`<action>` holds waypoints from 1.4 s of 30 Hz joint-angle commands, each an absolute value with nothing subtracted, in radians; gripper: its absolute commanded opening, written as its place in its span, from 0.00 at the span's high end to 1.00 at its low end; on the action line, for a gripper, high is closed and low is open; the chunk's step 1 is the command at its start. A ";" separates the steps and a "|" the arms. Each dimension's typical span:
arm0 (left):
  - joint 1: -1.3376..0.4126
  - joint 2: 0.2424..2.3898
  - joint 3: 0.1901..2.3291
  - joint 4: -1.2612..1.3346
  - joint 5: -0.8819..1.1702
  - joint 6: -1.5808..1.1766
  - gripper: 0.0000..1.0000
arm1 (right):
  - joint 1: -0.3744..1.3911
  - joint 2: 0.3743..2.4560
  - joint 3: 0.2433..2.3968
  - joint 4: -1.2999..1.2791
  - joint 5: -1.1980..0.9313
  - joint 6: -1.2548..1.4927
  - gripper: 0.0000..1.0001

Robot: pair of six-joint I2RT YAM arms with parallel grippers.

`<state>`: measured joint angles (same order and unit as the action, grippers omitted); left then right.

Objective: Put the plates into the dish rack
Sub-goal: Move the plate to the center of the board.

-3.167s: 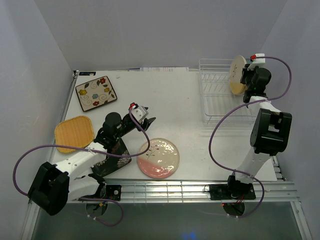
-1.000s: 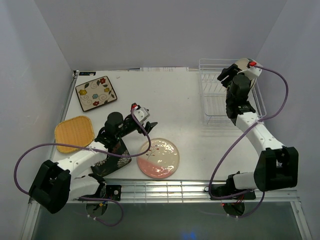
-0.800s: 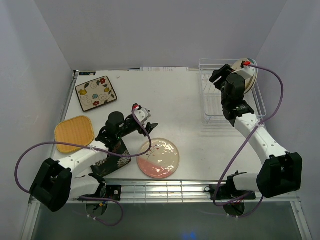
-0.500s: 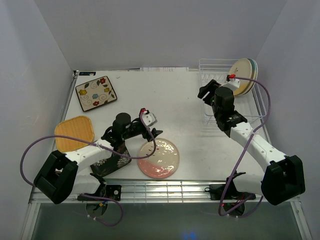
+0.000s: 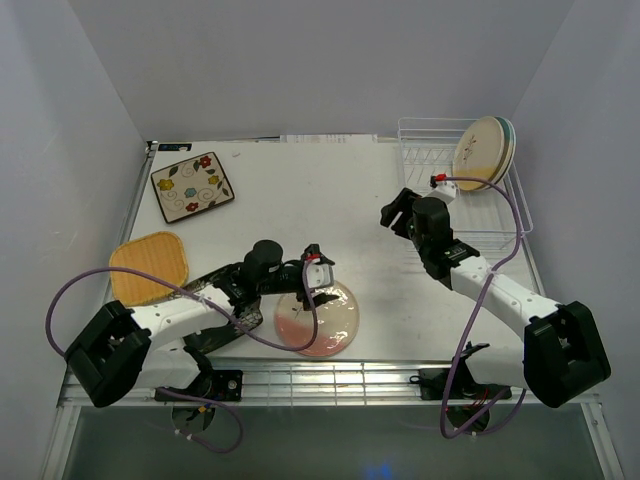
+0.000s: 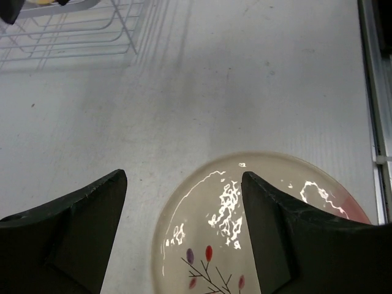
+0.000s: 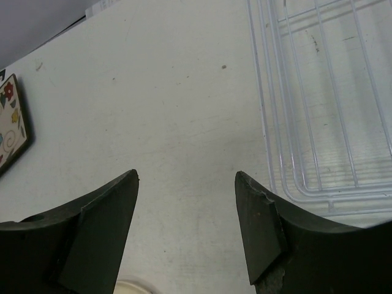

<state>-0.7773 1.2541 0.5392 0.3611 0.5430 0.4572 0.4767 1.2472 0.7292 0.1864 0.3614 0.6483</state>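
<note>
Just below left claw (image 6: 184,184): pink-half plate (image 6: 263,211), flat; jaws spread.

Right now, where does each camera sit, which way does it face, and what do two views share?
Top: above, behind the bases, looking down on the table; left arm, right arm show.
Left wrist: on the left arm, facing down at the pink plate between left pincer fingers.
Right wrist: facing down at table and rack edge; right pincer fingers show.
Shared: both wrist views show the rack; top shows it too.
</note>
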 commanded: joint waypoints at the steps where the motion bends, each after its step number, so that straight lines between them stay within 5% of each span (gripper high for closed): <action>1: -0.842 1.224 0.541 0.235 0.603 0.589 0.14 | 0.480 1.244 0.719 0.247 0.362 0.660 0.30; 11: -0.976 1.273 0.629 0.006 0.531 0.666 0.14 | 0.479 1.233 0.690 0.249 0.373 0.652 0.30; 27: -1.015 1.177 0.635 -0.085 0.511 0.375 0.13 | 0.480 1.157 0.640 0.250 0.364 0.664 0.29; 37: -1.198 1.189 0.506 0.181 0.068 0.104 0.15 | 0.480 1.166 0.638 0.270 0.342 0.678 0.29; 42: -1.244 1.244 0.502 0.198 -0.029 0.098 0.25 | 0.480 1.173 0.638 0.270 0.341 0.678 0.29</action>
